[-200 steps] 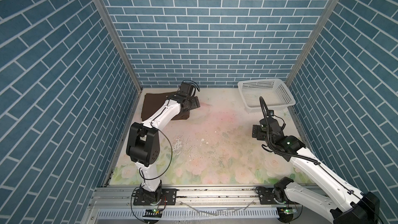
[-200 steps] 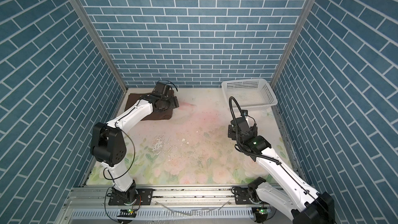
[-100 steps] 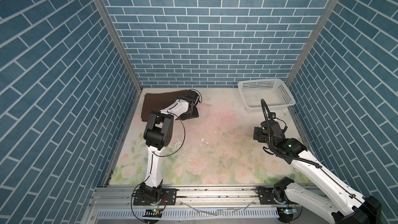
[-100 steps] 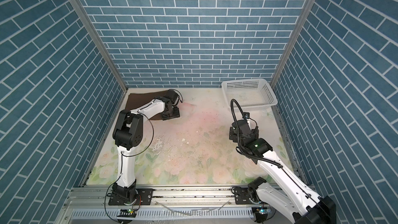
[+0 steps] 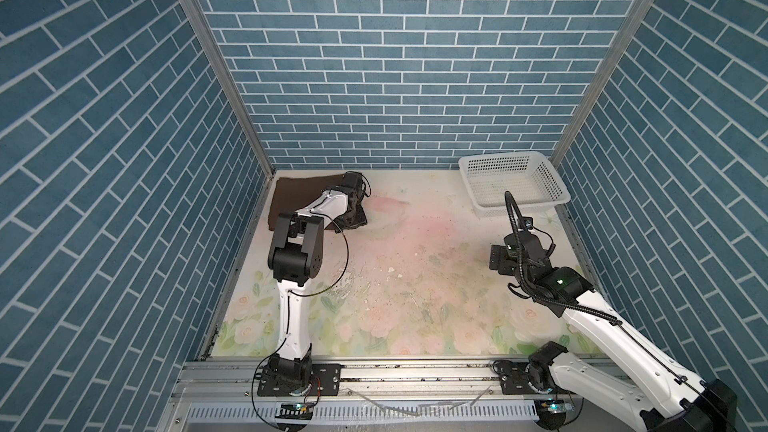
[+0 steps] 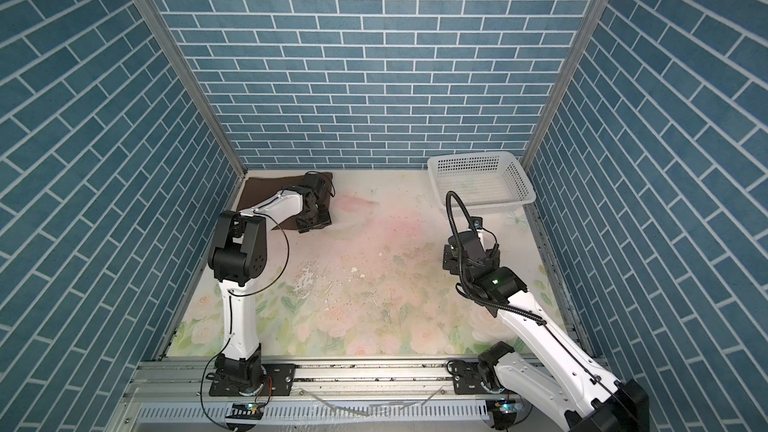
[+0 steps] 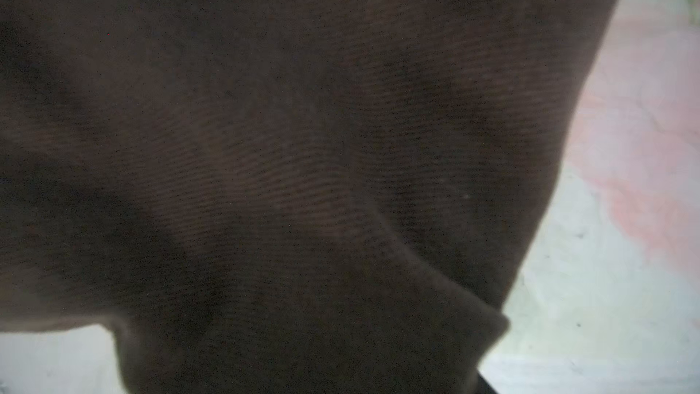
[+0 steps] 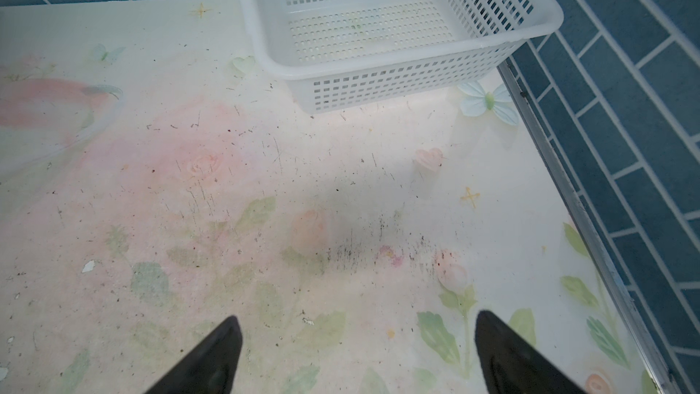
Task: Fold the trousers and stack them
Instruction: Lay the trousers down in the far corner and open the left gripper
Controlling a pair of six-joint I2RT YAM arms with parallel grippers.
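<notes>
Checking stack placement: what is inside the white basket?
Nothing but its bare perforated floor shows inside the white basket; the near rim hides a thin strip of it. The trousers lie outside it.

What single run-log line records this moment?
trousers: folded, far-left corner | left gripper: at trousers, grip unclear | right gripper: open, holding nothing | basket: empty

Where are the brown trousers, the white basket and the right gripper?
trousers (image 5: 296, 194): in a top view, on its bare flat cloth.
basket (image 8: 397, 87): right wrist view, on its near side wall.
right gripper (image 8: 357, 316): right wrist view, midway between its fingertips.
</notes>
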